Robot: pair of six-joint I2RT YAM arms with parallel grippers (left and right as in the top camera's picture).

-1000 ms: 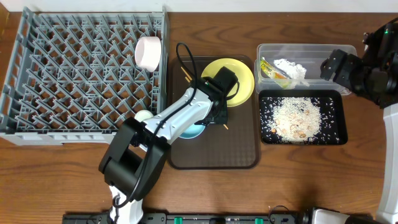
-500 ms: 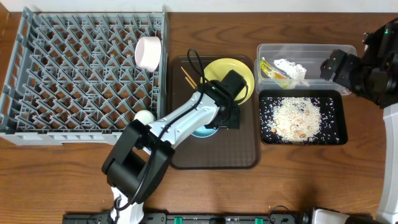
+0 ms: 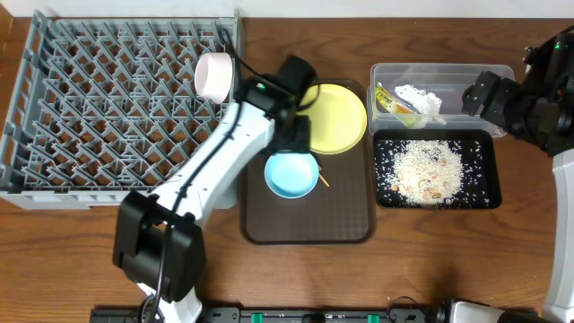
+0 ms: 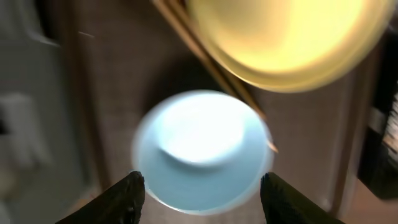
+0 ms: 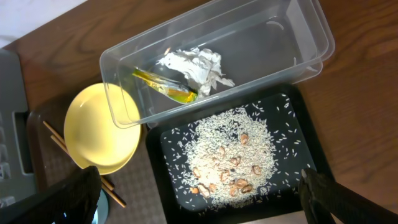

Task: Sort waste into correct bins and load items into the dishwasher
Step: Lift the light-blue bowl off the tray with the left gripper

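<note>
Light blue bowl (image 3: 291, 175): round, empty, upright on brown tray (image 3: 341, 215) | left jaws apart, empty | right jaws wide, empty

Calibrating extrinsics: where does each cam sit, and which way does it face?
Overhead: fixed above the table, looking straight down; left arm and right arm show, plus dish rack, brown tray, clear tub, black tray.
Left wrist: on left arm, looking down at blue bowl; left end effector fingertips at bottom.
Right wrist: on right arm, looking down at clear tub and black tray; right end effector fingertips in bottom corners.
Shared: yellow plate in all three.
</note>
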